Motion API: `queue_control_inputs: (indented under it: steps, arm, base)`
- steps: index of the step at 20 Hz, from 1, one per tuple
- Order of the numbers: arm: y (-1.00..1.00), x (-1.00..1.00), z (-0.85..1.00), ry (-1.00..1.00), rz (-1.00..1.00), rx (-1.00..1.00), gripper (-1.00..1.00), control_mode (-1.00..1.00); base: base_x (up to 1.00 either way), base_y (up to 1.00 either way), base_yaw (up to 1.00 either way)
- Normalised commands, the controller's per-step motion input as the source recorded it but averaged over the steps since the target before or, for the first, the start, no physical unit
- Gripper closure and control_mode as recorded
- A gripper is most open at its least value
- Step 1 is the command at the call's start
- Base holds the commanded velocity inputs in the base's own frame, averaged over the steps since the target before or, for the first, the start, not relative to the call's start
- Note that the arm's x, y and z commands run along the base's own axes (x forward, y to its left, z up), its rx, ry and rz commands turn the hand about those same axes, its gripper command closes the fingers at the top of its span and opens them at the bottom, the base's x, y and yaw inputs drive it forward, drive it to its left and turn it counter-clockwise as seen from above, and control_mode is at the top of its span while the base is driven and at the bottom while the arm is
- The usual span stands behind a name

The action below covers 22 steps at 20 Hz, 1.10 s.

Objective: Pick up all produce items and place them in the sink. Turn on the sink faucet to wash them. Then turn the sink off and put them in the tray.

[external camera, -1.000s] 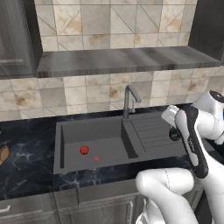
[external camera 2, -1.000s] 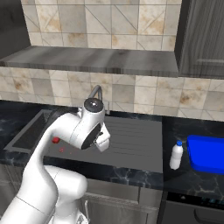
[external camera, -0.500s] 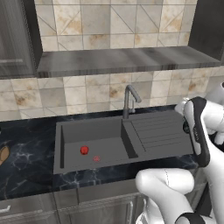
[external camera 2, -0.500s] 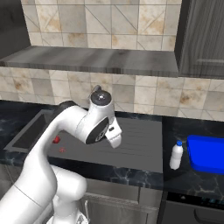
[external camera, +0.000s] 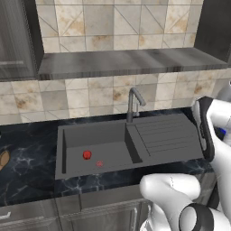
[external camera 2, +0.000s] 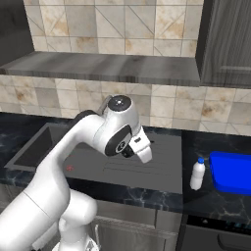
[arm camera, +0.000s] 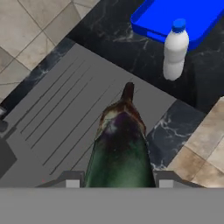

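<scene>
My gripper (arm camera: 118, 183) is shut on the dark green-black oval produce item (arm camera: 120, 148), which sticks out ahead of the fingers above the sink's ribbed drainboard (arm camera: 65, 109). The bright red round produce item (external camera: 87, 154) lies on the floor of the dark grey sink (external camera: 90, 135), close to the red drain mark. The sink faucet (external camera: 133, 101) stands behind the basin, its spout bent toward the drainboard. The blue tray (arm camera: 175, 17) sits on the counter beyond the drainboard, also seen as the blue tray (external camera 2: 233, 171) at the right edge.
A small white bottle (arm camera: 176, 50) stands between the drainboard and the tray, the same bottle (external camera 2: 197, 174) near the counter's front. A tan-brown oblong item (external camera: 3, 159) lies at the far left of the dark marble counter. A grey shelf runs across the tiled wall.
The arm has swung to the right across the drainboard, away from the basin, carrying the dark green-black produce item. The red ball has stayed in the sink.
</scene>
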Motion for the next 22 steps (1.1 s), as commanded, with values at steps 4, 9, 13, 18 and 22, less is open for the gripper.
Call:
queue_control_inputs:
  steps: [4, 9, 13, 18, 22]
  arm:
    - [-0.66, 0.12, 0.14, 0.03, -0.08, -0.09, 1.00, -1.00]
    - [-0.68, 0.07, 0.19, 0.01, -0.09, -0.07, 1.00, -1.00]
    - [-0.68, 0.02, 0.29, 0.00, -0.08, -0.06, 1.00, -1.00]
    - [-0.66, 0.01, 0.32, 0.00, -0.08, -0.04, 1.00, -1.00]
    - [-0.66, 0.01, 0.26, 0.00, -0.08, -0.01, 1.00, -1.00]
  base:
    - [0.00, 0.00, 0.00]
    - [0.00, 0.00, 0.00]
    - [0.00, 0.00, 0.00]
    - [0.00, 0.00, 0.00]
    - [0.00, 0.00, 0.00]
